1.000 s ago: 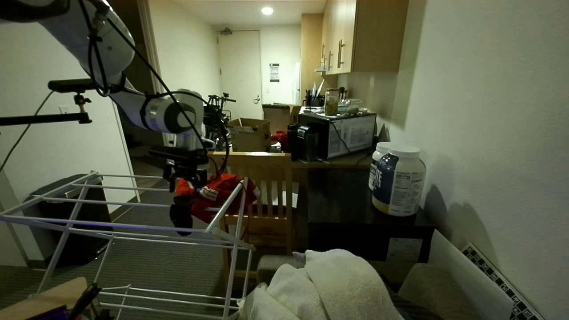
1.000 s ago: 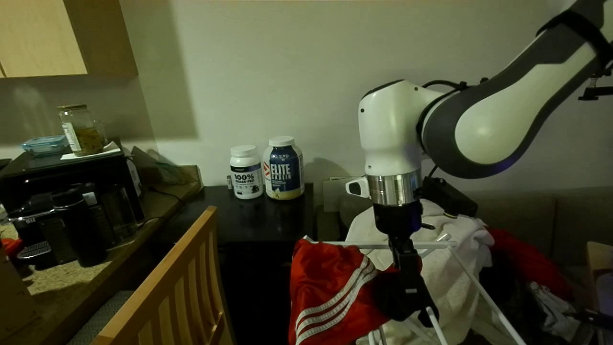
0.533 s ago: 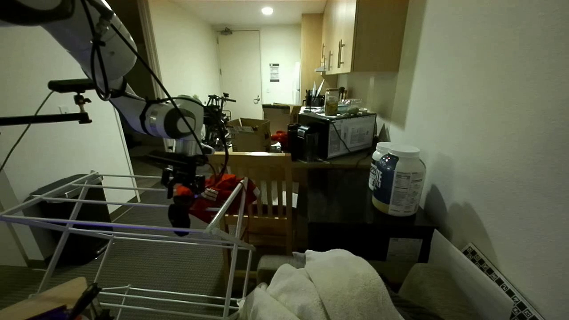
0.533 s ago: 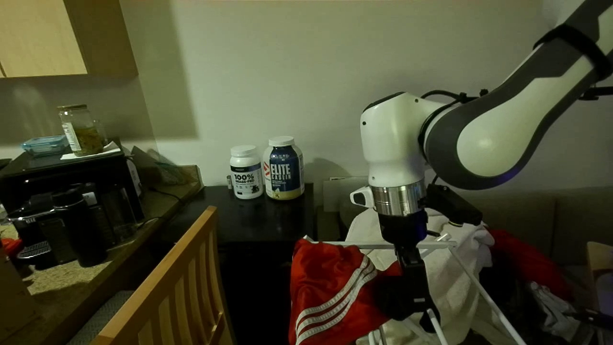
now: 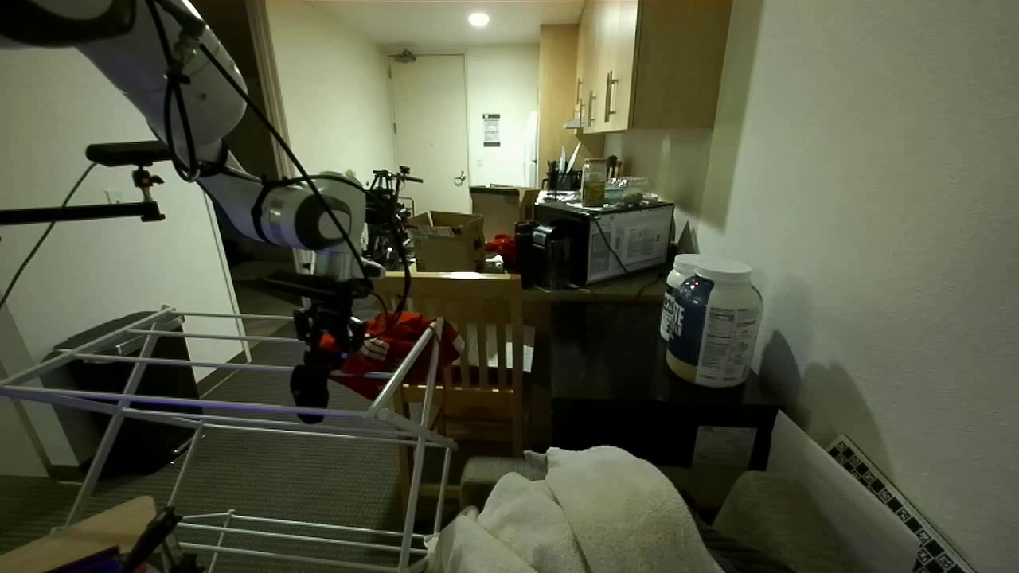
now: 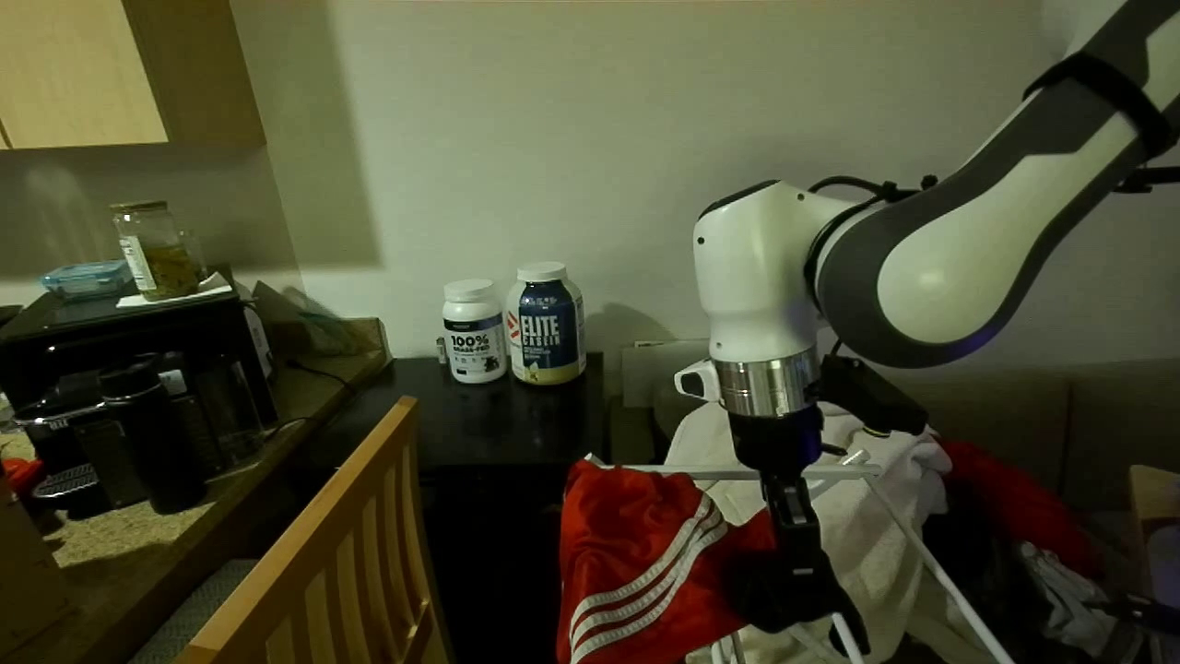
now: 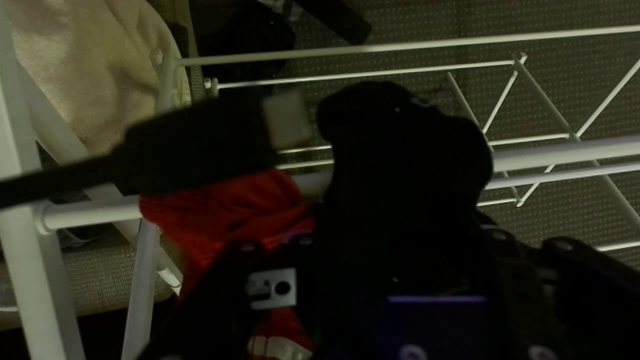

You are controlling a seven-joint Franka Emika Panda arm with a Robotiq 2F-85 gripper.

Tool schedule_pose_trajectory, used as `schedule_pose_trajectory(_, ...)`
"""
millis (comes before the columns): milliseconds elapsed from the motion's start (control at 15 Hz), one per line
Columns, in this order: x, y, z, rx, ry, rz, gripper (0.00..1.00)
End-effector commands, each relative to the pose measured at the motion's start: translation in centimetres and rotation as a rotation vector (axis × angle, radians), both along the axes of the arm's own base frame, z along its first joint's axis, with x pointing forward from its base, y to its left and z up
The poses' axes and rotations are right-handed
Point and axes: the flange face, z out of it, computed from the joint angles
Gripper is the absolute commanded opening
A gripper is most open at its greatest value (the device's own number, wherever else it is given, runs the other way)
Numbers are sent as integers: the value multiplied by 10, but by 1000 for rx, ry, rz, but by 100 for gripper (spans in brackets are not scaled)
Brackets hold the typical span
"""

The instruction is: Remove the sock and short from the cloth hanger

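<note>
Two tubs on black table by wall; hand at sock on rack, grip unclear.

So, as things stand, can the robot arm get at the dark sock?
Probably yes: the sock appears between the jaws of the gripper, and no part of the rack seems in the way.

Reaches down from above with a white arm, pointing the black gripper at the cloth hanger. Has the dark sock just below the gripper, too dark where they meet to tell whether gripped, and the red short close beside, draped at the hanger's end, partly behind the gripper. Includes a wooden chair just past that end and a white cloth heap low beside the hanger.
</note>
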Motion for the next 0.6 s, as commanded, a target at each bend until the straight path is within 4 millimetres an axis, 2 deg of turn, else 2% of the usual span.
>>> schedule_pose_trajectory(0,-3,-3,-7,-30,14,-6,24)
schedule_pose_trajectory(200,-3,-4,-10,-32,25,-12,3)
schedule_pose_trajectory(333,-2,-5,-12,-32,33,-16,0)
schedule_pose_trajectory(533,1,-7,-10,-27,37,-28,2)
